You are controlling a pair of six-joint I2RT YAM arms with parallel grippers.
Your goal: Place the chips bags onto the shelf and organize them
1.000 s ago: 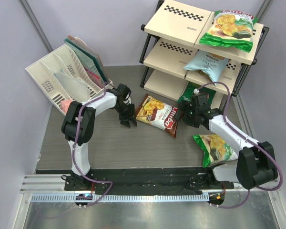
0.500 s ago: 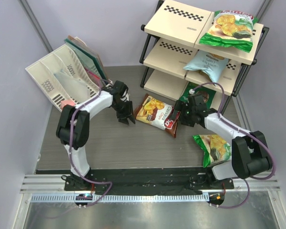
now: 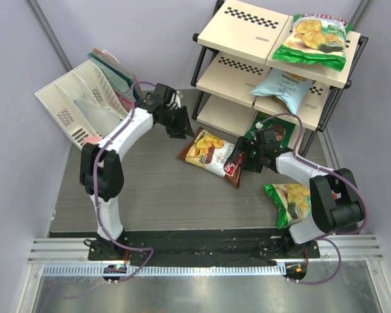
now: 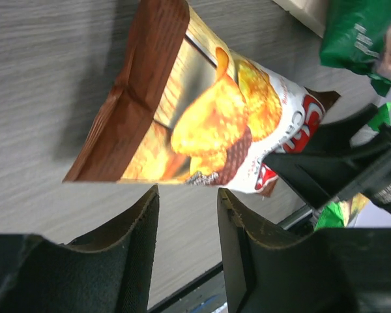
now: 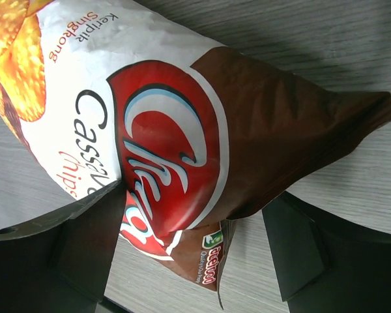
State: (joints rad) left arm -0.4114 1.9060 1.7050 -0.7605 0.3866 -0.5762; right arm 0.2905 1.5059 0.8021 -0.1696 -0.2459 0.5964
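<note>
Trouble, seen from overhead, would come from two arms working one packet. The dark brown bag [image 3: 212, 155] lies flat on the grey wood-grain table [image 3: 117, 195]. The left gripper [image 3: 180, 126] is just off its upper-left end and the right gripper [image 3: 241, 158] is at its lower-right end. If both closed and pulled, I'd expect the film to slip from one of them or stretch. The shelf [image 3: 247, 26] stands beyond the right fingers, with a green bag [image 3: 313, 42] on its top board and a light blue bag [image 3: 283, 88] on the middle one. A second green bag [image 3: 290, 202] lies on the table to the right of those fingers.

In the left wrist view, the left gripper [image 4: 186, 215] has its fingers a modest gap apart with nothing between them. The dark brown bag [image 4: 202, 124] sits just ahead of the tips. It looks glossy and puffed, with a flat crimped seam at the far end. A pinch on that pillowy middle could skate off or crush the chips.

In the right wrist view, the right gripper [image 5: 195, 208] has its fingers spread wide on either side of the bag's brown crimped end, not clamped on it. The dark brown bag [image 5: 202, 130] is slick and creased here, tapering to a thin seal. Held by the seal alone, it might dangle and snag a shelf board's edge.
</note>
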